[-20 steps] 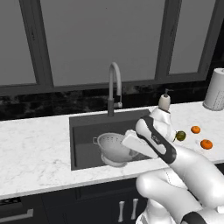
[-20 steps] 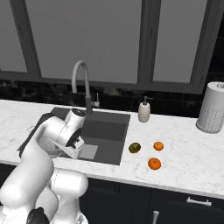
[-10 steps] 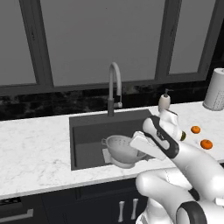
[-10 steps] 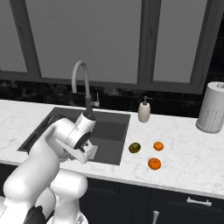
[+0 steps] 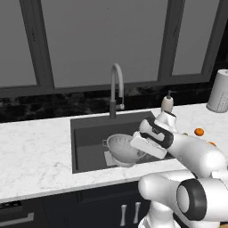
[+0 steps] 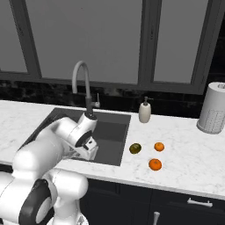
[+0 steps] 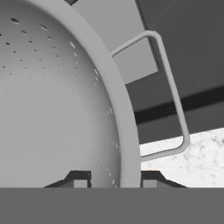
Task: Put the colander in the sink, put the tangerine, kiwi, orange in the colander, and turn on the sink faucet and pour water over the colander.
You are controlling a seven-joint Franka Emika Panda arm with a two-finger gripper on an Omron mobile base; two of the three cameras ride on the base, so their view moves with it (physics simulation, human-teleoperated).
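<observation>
Now we have the gripper (image 7: 111, 180) pinched on the colander (image 5: 126, 149) rim, one finger inside the bowl and one outside, with the loop handle just beyond the outer finger. The colander hangs tilted above the sink (image 5: 91, 131), over the lighter patch, right under our hand. We judge it a light, stiff metal shell, smooth and likely slippery, so the thin rim is the sensible place to grip; a handle would do too, but the curved wall gives no purchase. Because the grip sits off-centre, it could swing or slip if jolted. Compared with a second ago, we've carried it to the right, and the jaws hold as tight as before. Off to the right, the kiwi (image 6: 135, 148), tangerine (image 6: 159, 146) and orange (image 6: 154, 164) wait on the counter.
</observation>
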